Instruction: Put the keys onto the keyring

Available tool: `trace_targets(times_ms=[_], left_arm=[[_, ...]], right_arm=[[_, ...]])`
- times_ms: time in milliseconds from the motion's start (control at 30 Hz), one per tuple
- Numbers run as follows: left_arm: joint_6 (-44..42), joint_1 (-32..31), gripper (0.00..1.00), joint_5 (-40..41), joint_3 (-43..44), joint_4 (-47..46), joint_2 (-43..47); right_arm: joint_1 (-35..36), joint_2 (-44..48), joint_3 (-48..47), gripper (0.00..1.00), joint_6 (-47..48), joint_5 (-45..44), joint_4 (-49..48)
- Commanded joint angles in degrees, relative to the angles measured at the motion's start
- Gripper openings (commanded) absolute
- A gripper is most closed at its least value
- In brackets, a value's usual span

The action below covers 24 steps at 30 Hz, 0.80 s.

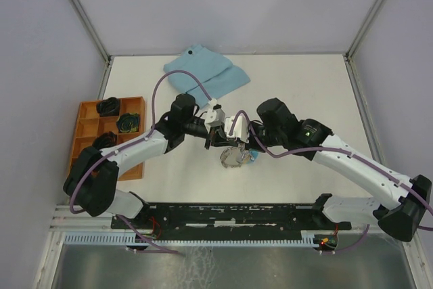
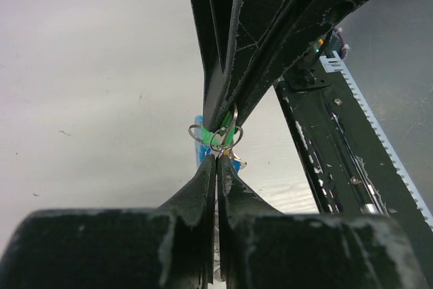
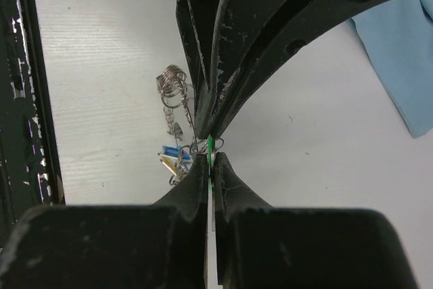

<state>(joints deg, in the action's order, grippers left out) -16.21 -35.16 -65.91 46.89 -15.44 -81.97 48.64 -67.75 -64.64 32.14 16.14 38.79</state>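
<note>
Clamped in the right gripper (image 3: pixel 210 158) just beside the keyring (image 3: pixel 173 84), the green key (image 3: pixel 210 143) could be knocked loose by the closed left gripper (image 2: pixel 216 159).

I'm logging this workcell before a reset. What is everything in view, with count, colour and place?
table: one, white, under everything
cloth: one, light blue, far middle of the table
compartment tray: one, orange, left edge of the table
dark objects: at least two, black with green, in the tray's far compartments; too small to identify
keyring: one, grey chain with light-blue strap, table centre, below the gripper tips
green-tagged key: one, only its green tag shows, pinched in the right gripper
left gripper: one, black, shut, tip to tip with the right gripper
right gripper: one, black, shut on the green tag
</note>
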Motion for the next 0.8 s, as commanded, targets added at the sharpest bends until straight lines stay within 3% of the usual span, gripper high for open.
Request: trace_targets(times_ms=[0,300,433,767], left_arm=[[0.2,-0.3,0.03,6.2,1.2,0.1,2.3],[9.2,-0.2,0.03,19.2,-5.5,-12.1,8.8],[14.2,-0.2,0.03,21.4,-8.6,-20.8,10.5],[14.0,-1.6,0.03,29.1,-13.1,-26.1,15.1]], right_arm=[[0.2,2.8,-3.1,0.01,-2.4,-2.5,-0.1],[0.2,2.2,-4.6,0.01,-11.1,-8.3,7.1],[0.2,0.8,-4.3,0.01,-14.1,-9.5,7.6],[0.2,-2.7,-3.8,0.01,-19.2,-9.3,6.3]])
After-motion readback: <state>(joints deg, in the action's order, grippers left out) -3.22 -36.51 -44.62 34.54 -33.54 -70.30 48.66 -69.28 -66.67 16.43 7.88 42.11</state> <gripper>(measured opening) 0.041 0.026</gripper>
